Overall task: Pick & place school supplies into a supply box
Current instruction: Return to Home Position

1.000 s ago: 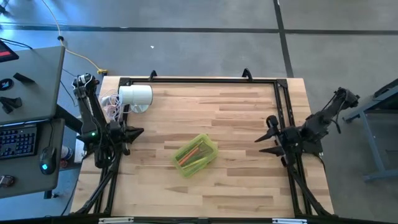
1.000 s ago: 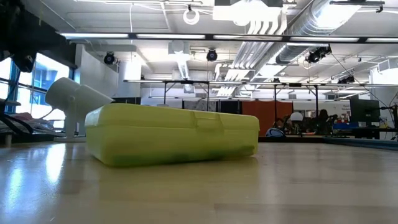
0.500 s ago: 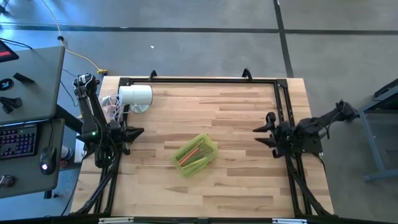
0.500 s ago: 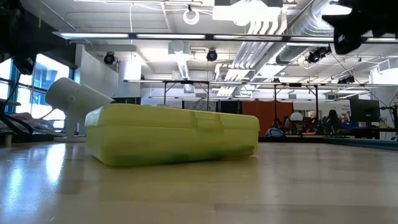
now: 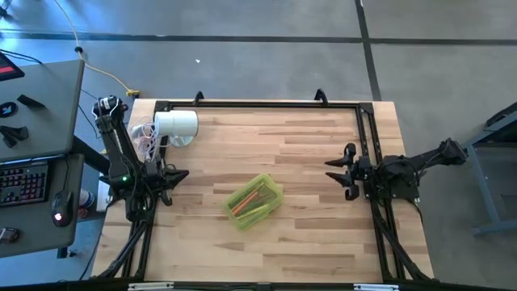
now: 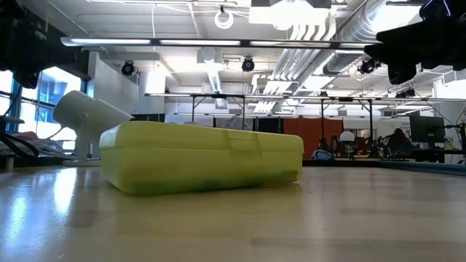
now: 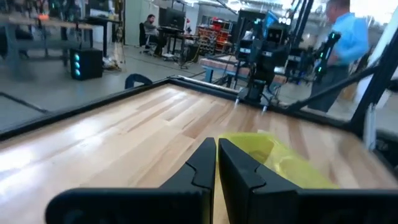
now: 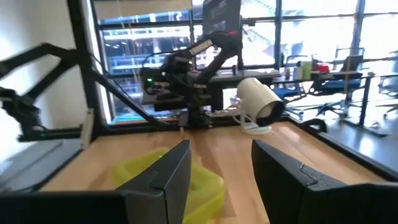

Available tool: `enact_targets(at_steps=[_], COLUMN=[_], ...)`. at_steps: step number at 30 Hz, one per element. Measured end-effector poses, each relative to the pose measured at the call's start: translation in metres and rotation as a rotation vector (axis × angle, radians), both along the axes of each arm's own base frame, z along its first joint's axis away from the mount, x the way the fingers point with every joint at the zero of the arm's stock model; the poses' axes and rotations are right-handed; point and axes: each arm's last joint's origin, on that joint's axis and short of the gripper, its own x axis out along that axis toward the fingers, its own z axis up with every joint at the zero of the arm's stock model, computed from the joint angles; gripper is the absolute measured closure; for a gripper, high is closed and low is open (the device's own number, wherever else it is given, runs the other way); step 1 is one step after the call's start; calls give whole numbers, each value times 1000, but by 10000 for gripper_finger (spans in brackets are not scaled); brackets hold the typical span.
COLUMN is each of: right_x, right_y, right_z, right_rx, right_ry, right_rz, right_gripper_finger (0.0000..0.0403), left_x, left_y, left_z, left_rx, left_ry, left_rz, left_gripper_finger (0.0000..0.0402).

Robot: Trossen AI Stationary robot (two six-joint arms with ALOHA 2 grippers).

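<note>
A pale wooden plank table (image 5: 307, 137) edged by a black metal frame fills the high view. At its left edge the dark left arm is folded low, its left claw (image 5: 176, 175) pointing in toward the middle of the table; the left wrist view shows the two fingers (image 7: 205, 163) pressed together, closed on nothing. At the right edge the dark right arm sits low too, its right claw (image 5: 339, 175) facing inward, the fingers (image 8: 174, 167) spread apart and empty in the right wrist view. Both claws are well apart from the shallow translucent yellow-green plastic supply box (image 5: 254, 202), which lies slantwise on the table between them, a little left of centre, with its lid down flat (image 6: 200, 156). A white cylinder (image 5: 176, 124) lies near the table's far left corner beside a tangle of pale cables (image 5: 144, 136). Through the box lid, thin orange and green pens (image 5: 247, 202) show, lying lengthwise inside.
</note>
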Motion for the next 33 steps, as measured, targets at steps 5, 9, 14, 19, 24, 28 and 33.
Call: enact_targets(at_steps=[5,9,14,19,24,28,33], right_x=[1,1,0,-3,-3,-3,-3], right_y=[-3,-5,-8,-10,-11,-11,-11], right_z=[0,0,5,13,15,14,14], right_rx=[-45,-43,-25,-19,-10,-13,-12], right_ry=[5,8,-37,-113,-126,-119,-120], right_rz=[-52,-98,-163,-259,-280,-279,-280], right_gripper_finger=[249,246,247,248,245,249,246], left_x=[1,4,7,9,9,9,9], left_y=[-3,-12,-21,-27,-26,-27,-29], left_z=[-1,-4,-2,0,1,1,-3], left_rx=[-6,-87,-137,-247,-231,-242,-280], left_ry=[-1,28,35,52,-3,27,140], left_rz=[0,-16,-31,-59,-31,-46,-100], left_gripper_finger=[346,345,346,346,346,346,346])
